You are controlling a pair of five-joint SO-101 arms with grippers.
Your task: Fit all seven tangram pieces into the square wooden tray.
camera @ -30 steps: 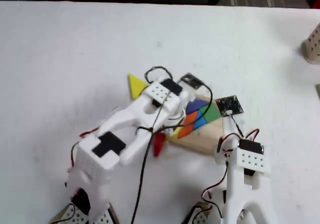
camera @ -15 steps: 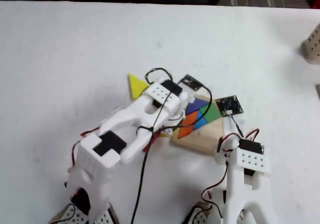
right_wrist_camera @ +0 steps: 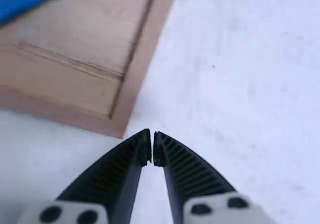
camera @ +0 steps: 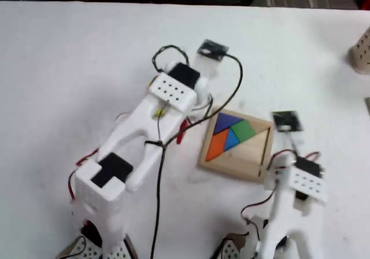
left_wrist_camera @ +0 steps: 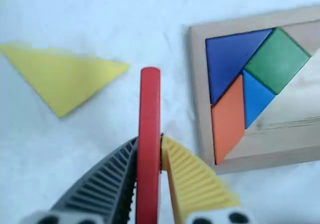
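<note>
The square wooden tray (camera: 258, 169) lies right of the table's middle, holding a dark blue triangle (left_wrist_camera: 227, 59), a green square (left_wrist_camera: 277, 59), a small blue triangle (left_wrist_camera: 256, 96) and an orange parallelogram (left_wrist_camera: 229, 121); its other half is bare wood. My left gripper (left_wrist_camera: 149, 144) is shut on a red piece (left_wrist_camera: 150, 109), held edge-on above the table just left of the tray (left_wrist_camera: 197, 94). A yellow triangle (left_wrist_camera: 65, 76) lies flat further left, mostly hidden under the left arm in the high view. My right gripper (right_wrist_camera: 152, 149) is shut on nothing, just off a tray corner (right_wrist_camera: 145, 49).
A beige perforated object (camera: 361, 51) stands at the table's far right edge. Black cables loop from the left arm (camera: 167, 94) over the table near the tray. The right arm (camera: 298, 181) stands at the near right.
The left arm has moved off the tray toward the far left with the red piece, now covering the yellow triangle. The right arm has shifted slightly to the right.
</note>
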